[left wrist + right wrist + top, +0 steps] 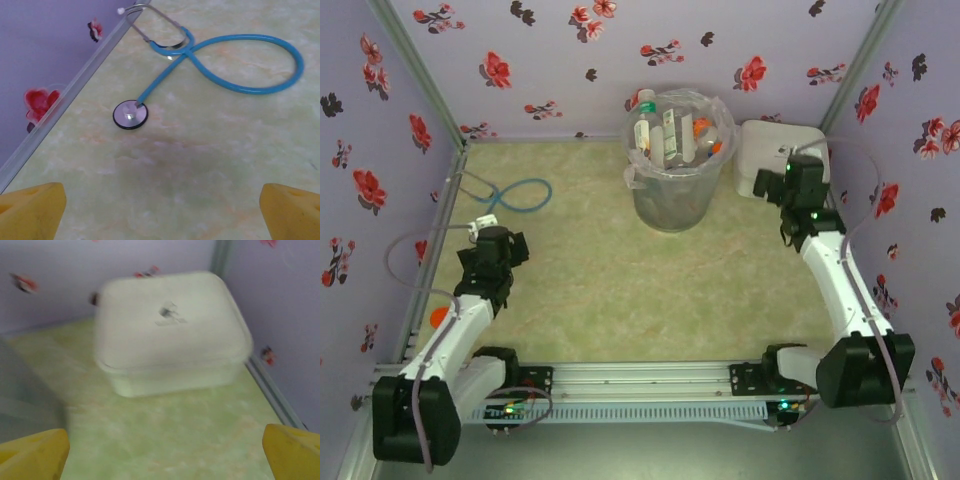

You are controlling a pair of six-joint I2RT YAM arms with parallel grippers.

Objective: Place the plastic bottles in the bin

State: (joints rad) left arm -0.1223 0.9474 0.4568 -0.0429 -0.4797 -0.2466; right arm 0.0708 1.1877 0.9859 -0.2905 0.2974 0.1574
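The bin (pixel 671 190), a translucent grey bucket with a clear bag liner, stands at the back middle of the table. Several plastic bottles (pixel 665 135) are packed inside it, with white, green and orange caps showing. My left gripper (pixel 488 232) hangs over the left side of the table, open, its yellow fingertips (pixel 32 210) wide apart over bare tabletop. My right gripper (pixel 796 182) is at the back right, right of the bin, open, with nothing between its yellow fingertips (pixel 292 452). The bin's grey wall (pixel 22 390) shows blurred at the left of the right wrist view.
A blue-tubed stethoscope (pixel 525 194) lies at the back left, its disc (pixel 130 114) ahead of the left gripper. A white rounded square box (pixel 167 332) fills the back right corner (pixel 775 155). Floral walls enclose the table. A small orange item (pixel 438 316) sits by the left rail.
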